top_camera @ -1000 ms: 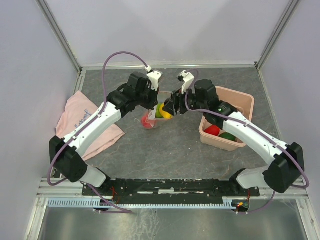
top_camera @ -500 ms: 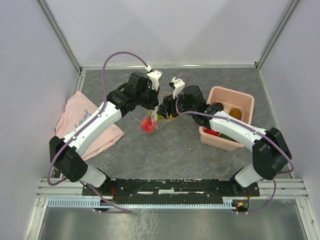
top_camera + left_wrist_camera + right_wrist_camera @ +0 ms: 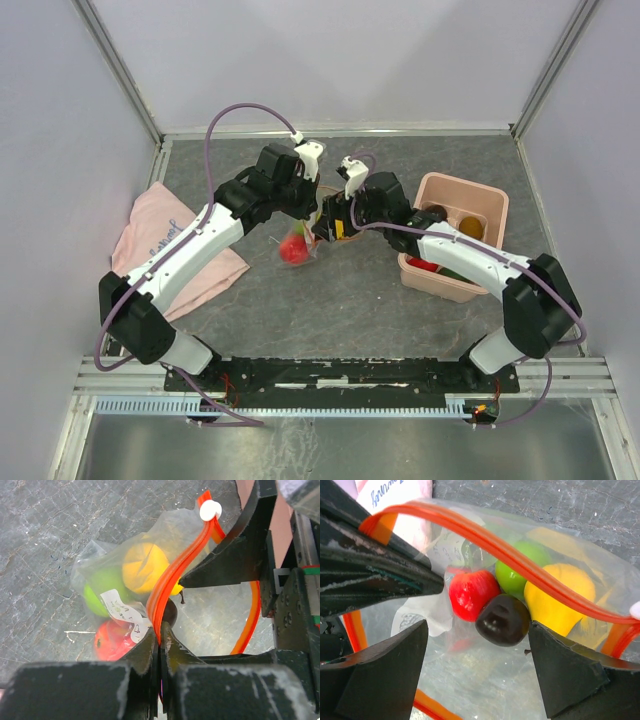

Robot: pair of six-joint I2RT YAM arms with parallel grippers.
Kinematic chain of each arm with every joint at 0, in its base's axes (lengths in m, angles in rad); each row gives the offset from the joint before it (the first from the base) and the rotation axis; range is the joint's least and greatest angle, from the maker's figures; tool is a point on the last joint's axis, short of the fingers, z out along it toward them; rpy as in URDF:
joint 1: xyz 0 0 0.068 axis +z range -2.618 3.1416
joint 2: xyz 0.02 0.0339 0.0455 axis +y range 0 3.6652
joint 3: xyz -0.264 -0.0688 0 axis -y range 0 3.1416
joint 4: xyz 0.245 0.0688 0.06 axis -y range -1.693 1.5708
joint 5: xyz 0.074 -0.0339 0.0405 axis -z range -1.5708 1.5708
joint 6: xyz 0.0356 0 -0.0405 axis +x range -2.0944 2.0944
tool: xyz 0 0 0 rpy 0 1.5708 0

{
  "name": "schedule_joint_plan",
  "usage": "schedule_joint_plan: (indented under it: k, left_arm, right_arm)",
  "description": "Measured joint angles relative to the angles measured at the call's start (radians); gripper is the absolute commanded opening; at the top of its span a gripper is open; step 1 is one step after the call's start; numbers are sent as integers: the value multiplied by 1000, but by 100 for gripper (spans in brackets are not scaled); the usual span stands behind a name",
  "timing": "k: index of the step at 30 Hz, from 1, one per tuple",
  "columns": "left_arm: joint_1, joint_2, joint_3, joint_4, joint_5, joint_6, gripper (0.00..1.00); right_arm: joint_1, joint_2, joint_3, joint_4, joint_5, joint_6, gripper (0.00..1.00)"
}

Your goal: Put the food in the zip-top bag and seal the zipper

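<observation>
Four pieces of toy food sit inside the zip-top bag (image 3: 100, 560) in the middle of the table (image 3: 350, 300): a red piece (image 3: 470, 594), a green piece (image 3: 512, 572), a yellow piece (image 3: 560, 597) and a dark purple piece (image 3: 502, 620). The left gripper (image 3: 160, 635) is clamped tight on the red-orange zipper (image 3: 175, 575), while the right gripper (image 3: 477, 626) hangs at the bag's open mouth with its fingers spread wide and nothing in them. More food (image 3: 428, 262) lies in the pink bin (image 3: 480, 200) on the right, and a pink cloth (image 3: 165, 240) lies on the left.
</observation>
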Motion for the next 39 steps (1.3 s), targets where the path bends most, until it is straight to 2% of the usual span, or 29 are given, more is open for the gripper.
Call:
schedule_joint_plan:
  k: [6,12,19,22,24,27,29,33,39]
  left_arm:
    - [0,0,-6,5,-23,0,3]
    - [0,0,-6,5,-33,0,3]
    - [0,0,-6,4,-40,0,3]
    - [0,0,-6,4,-37,0,3]
    - [0,0,-6,4,-32,0,3]
    - [0,0,-6,3,-25,0,3]
    - [0,0,-6,-3,-25,0,3]
    - [0,-1,-6,-24,-45,0,4]
    - [0,-2,-5,-51,-79,-10,17]
  right_arm:
    - [-3,-61,28,-124,45,-49,84]
    - [-11,-150,105,-235,197,-119,79]
    - [-13,-130,127,-288,338,-133,73]
    - [-14,-64,142,-290,348,-129,65]
    - [-14,-17,145,-289,348,-121,54]
    - [-14,35,157,-301,354,-121,25]
    - [-14,55,181,-320,364,-125,11]
    - [-14,50,238,-343,404,-134,3]
    - [-11,-3,267,-354,446,-140,2]
